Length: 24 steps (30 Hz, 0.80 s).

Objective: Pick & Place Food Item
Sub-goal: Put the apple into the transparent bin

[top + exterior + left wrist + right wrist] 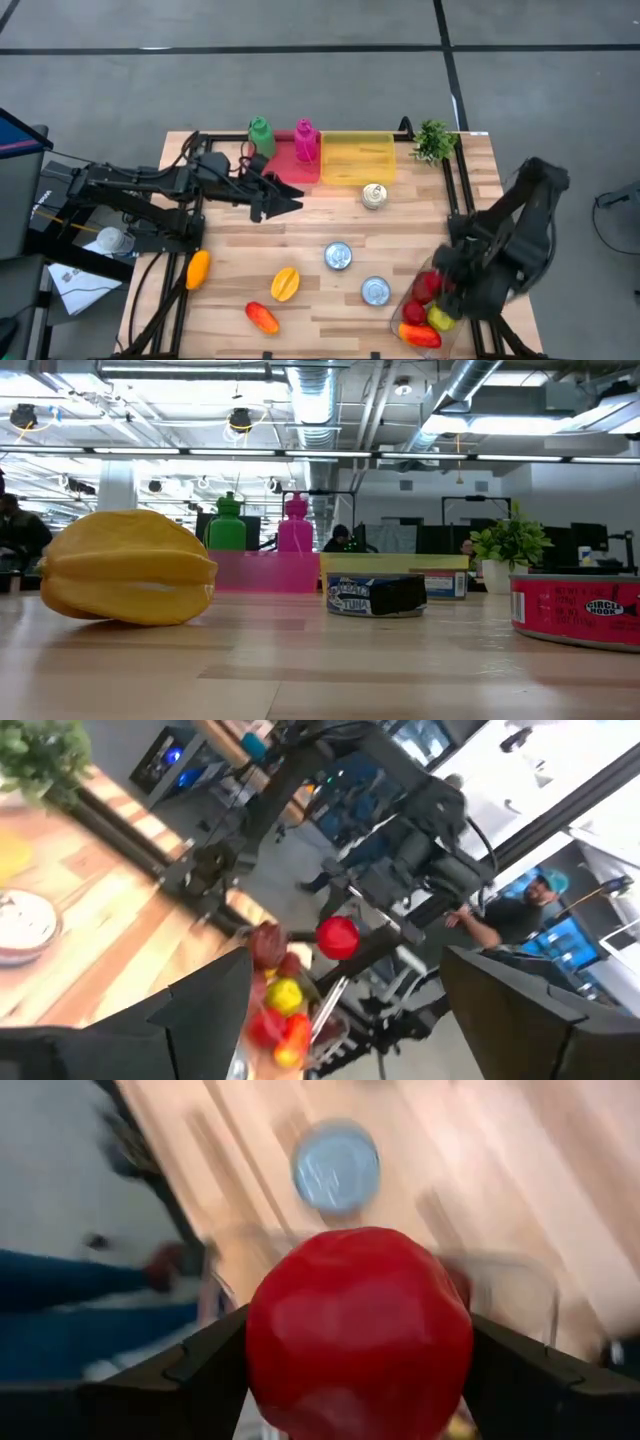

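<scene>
The right hand grips a round red plastic apple across its middle — smooth, rigid, probably light and slippery; the left hand hangs open.

high cam looks straight down on the whole counter w/ both arms. low cam sits at counter level, v. close to a yellow starfruit, facing the room behind. left wrist cam looks across at the right arm & its red apple; right wrist cam has that apple filling our view. we see the tuna can in high & low views.
</scene>
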### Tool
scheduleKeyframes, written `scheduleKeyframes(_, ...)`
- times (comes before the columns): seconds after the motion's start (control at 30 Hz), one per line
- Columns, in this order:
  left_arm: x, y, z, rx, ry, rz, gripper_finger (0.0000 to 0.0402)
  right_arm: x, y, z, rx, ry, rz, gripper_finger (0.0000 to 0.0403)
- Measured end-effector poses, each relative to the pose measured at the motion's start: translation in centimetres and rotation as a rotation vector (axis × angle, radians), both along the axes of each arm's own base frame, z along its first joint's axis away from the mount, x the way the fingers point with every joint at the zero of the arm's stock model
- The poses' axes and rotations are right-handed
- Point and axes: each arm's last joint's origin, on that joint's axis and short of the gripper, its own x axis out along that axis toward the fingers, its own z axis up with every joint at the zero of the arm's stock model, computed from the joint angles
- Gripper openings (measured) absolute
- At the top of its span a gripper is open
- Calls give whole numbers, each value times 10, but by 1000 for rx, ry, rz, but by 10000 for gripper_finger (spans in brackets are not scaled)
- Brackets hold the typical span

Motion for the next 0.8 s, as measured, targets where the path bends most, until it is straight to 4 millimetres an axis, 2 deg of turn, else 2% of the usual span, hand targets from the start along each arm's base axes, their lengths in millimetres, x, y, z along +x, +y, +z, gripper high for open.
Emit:
scheduleKeyframes(0.17, -1, 0, -7, 7, 73, -1, 312, 10, 34, -37, -66, 210, 7, 296)
scheduleKeyframes(0.33, -1, -1, -11, 10, 113, -6, 314, 17, 51, -70, -154, 418, 25, 296)
scheduleKeyframes(0.57, -2, -3, -12, -1, 125, -92, 311, 28, 56, -82, -159, 444, 13, 296)
scheduleKeyframes(0.8, -22, -4, -12, 17, 205, -151, 310, 35, 46, -99, -45, 430, -13, 296)
